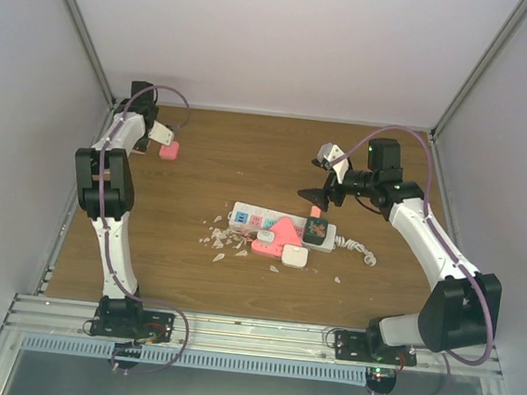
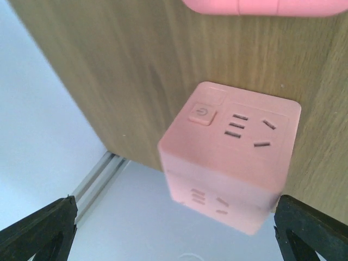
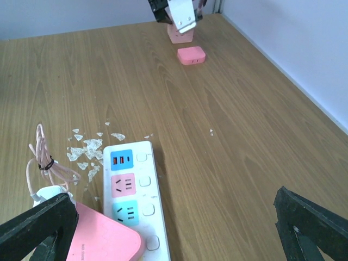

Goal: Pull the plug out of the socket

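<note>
The socket [image 1: 247, 219] lies mid-table [image 1: 249, 149], far from every edge, near the wide-open right gripper [image 3: 174, 234]. The left gripper [image 2: 174, 239], open too, hangs over a pink cube [image 2: 234, 147] by the far left corner.
</note>
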Robot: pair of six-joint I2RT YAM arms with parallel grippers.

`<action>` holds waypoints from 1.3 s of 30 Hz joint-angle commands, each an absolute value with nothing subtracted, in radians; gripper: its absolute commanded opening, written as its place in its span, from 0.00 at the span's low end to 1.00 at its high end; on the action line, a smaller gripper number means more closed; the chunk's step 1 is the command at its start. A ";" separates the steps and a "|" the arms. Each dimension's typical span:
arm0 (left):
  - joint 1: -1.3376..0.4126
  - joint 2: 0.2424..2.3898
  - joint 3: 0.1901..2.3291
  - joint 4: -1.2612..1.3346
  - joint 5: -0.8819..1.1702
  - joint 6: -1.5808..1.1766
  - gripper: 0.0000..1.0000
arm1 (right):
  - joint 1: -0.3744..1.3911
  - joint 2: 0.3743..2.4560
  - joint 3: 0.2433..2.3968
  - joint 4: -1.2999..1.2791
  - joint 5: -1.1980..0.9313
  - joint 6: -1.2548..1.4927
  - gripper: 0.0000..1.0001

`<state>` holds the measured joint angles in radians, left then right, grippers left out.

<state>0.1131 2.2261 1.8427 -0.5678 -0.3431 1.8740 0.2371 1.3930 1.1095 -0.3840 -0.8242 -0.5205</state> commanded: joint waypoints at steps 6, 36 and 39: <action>0.117 2.044 1.884 -0.624 -0.045 1.621 0.99 | 0.226 1.369 1.094 -0.447 -0.827 -0.580 1.00; -0.218 1.755 1.607 -0.981 0.865 1.125 0.99 | 0.187 1.362 1.010 -0.729 -0.769 -0.809 0.88; -0.264 1.694 1.493 -0.926 0.919 1.106 0.97 | 0.222 1.380 1.014 -0.674 -0.761 -0.760 0.86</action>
<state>-0.2085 1.8019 1.5936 -0.9485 0.7612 1.1286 0.1890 1.3636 1.0187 -0.7341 -0.7345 -0.8120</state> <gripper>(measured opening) 0.983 0.872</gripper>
